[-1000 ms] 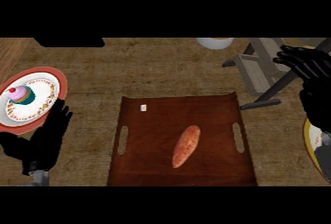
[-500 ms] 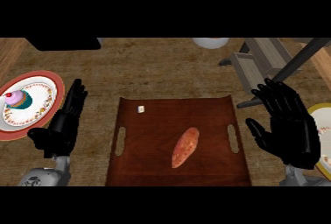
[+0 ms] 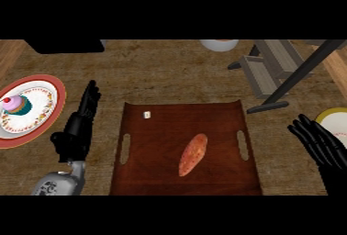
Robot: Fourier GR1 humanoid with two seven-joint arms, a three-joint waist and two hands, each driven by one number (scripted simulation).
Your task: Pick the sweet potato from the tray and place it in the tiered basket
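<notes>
Sweet potato (image 3: 193, 154) lies mid-tray (image 3: 156, 179), its long axis running away from me and tilted slightly right, to the left of my open, spread right hand (image 3: 318, 143), which is on the tiered basket's (image 3: 274, 64) side; my left hand (image 3: 78, 128) rests straight-fingered beside the tray.

We look steeply down on a table (image 3: 169, 73) of rough brown wood, its streaky grain filling nearly the whole view. Along the left edge runs a lighter strip of wood (image 3: 5, 55). A dark block (image 3: 64, 45) sits at the far left. A red-rimmed plate (image 3: 59, 92) with a cupcake (image 3: 17, 104) lies at the left, a white bowl (image 3: 218, 44) at the far edge and a yellow-rimmed plate (image 3: 337, 120) at the right. The light is dim.
</notes>
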